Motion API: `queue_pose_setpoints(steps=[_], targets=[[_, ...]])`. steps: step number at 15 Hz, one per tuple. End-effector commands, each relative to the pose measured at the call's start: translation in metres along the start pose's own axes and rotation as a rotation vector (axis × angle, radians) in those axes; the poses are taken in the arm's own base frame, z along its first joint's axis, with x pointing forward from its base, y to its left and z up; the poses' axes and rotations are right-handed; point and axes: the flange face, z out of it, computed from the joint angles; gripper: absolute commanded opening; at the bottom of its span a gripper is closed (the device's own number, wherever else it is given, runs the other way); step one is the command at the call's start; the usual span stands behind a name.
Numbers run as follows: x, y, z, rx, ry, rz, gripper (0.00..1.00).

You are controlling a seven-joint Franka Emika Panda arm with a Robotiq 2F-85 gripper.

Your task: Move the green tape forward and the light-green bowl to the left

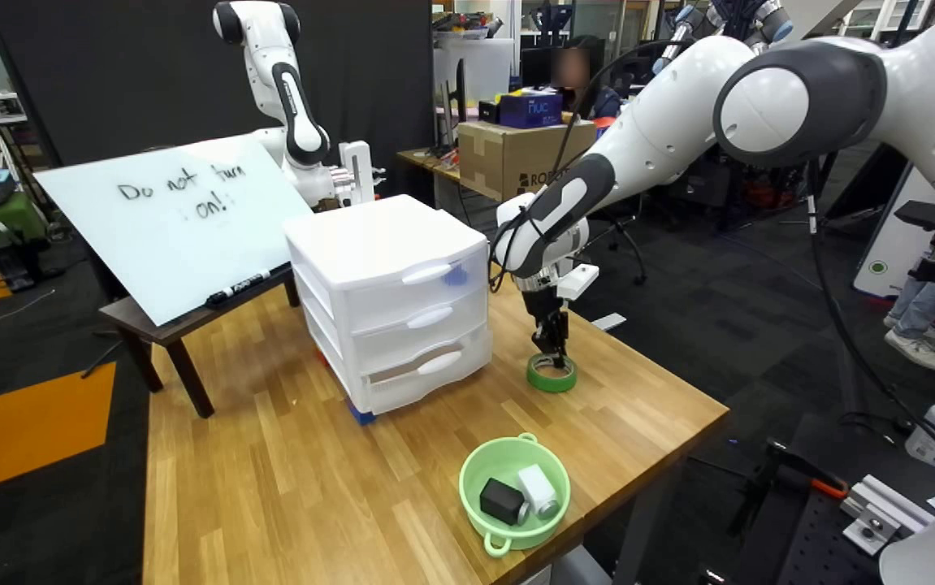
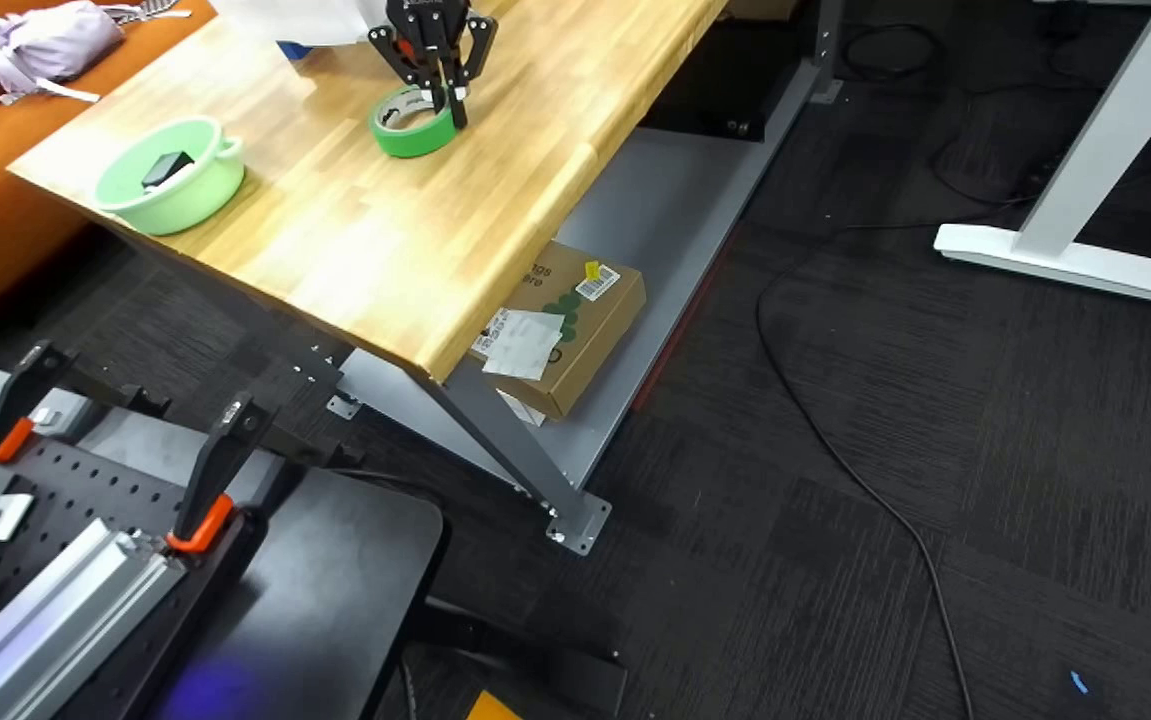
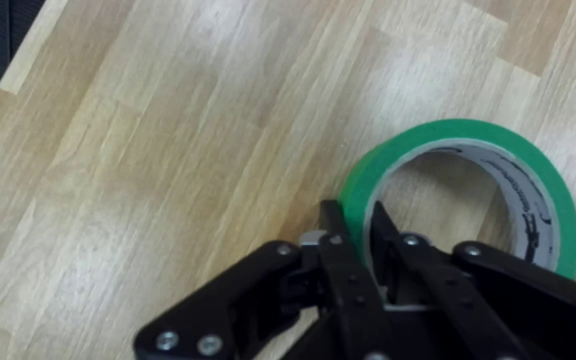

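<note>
Well, nearest of all in an exterior view is the light-green bowl [image 1: 508,459], upright by the near right edge of the surface [image 1: 272,487], with a black item [image 1: 503,500] and, to its right, a white item [image 1: 537,487], both lying inside. The bowl's shift to the left looks like the later step, and a level push should suit it, given that load. Farther back and slightly right, well apart from the bowl, the green tape [image 1: 551,382] lies flat. The claw [image 3: 353,212] straddles its wall, fingers drawn nearly together: one stands inside the ring, one outside, pinching the tape between them. So the tape half of the task seems to be in hand, at the grasp. The next move, I'd judge, calls for keeping that pinch firm and taking the ring forward, low and untwisted; which way forward runs I can't tell. Near it on the left, the white drawer unit [image 1: 402,301] is something to steer clear of. Farther off on the left a whiteboard [image 1: 183,219] slants, and past it rises a second robot arm [image 1: 292,89].
</note>
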Motion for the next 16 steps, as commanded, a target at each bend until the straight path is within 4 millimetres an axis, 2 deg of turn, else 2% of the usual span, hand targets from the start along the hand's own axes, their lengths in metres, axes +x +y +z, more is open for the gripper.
queue_pose_setpoints(steps=[1, 5, 11, 16], targets=[[-0.004, -0.001, -0.002, -0.007, 0.006, 0.002, 0.04], [-0.012, -0.007, -0.008, -0.021, 0.032, 0.004, 0.04], [-0.04, -0.024, -0.028, -0.065, 0.141, 0.017, 0.04], [-0.059, -0.047, -0.025, -0.084, 0.176, 0.017, 0.04]])
